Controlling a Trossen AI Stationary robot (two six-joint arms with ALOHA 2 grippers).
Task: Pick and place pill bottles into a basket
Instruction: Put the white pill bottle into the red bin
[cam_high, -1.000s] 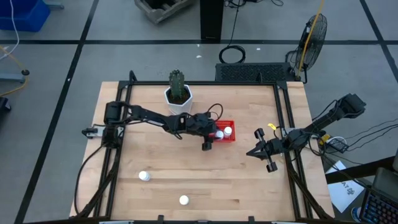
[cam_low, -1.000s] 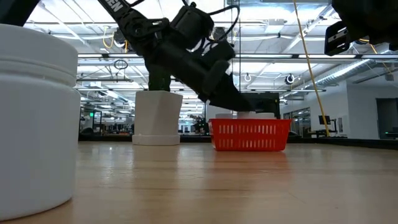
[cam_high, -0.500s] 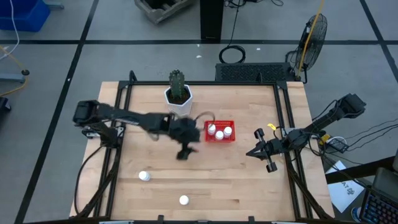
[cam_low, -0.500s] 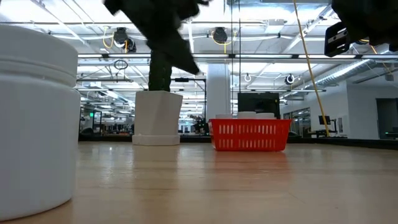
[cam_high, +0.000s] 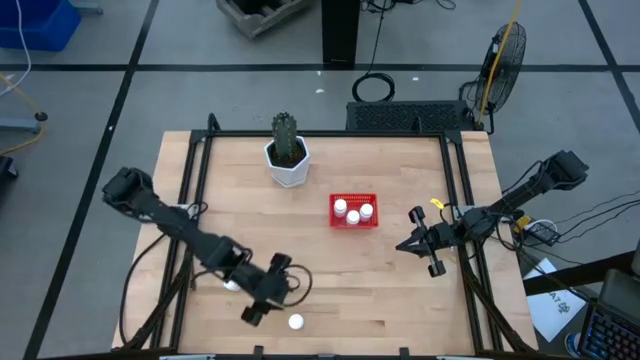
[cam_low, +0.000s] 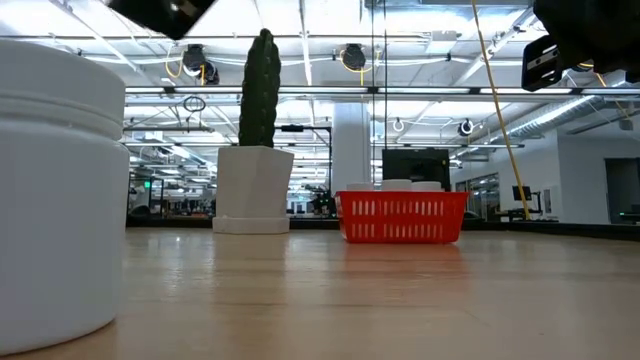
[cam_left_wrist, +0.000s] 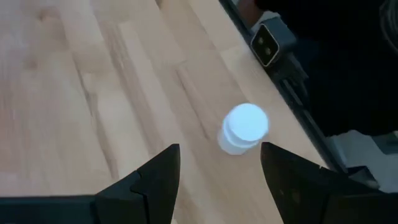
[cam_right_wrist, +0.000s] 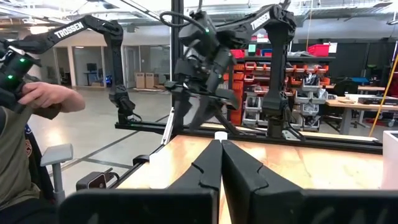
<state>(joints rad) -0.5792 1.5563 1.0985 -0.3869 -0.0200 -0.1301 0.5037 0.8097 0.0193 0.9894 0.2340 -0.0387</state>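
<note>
The wooden bench (cam_high: 400, 290) stands in a large workshop with racks and shelving behind. Near its far edge sits a potted cactus (cam_high: 287, 152); the red basket (cam_high: 354, 211) at mid-bench holds three pill bottles (cam_high: 353, 211). The left gripper (cam_high: 259, 306), fingers apart, hangs at the near edge just beside a lone bottle (cam_left_wrist: 244, 128), with another bottle (cam_high: 231, 284) near the arm. The step looks like reaching: next, centre over the bottle, descend, close. The right gripper (cam_right_wrist: 221, 165), fingers together, waits by the right edge.
</note>
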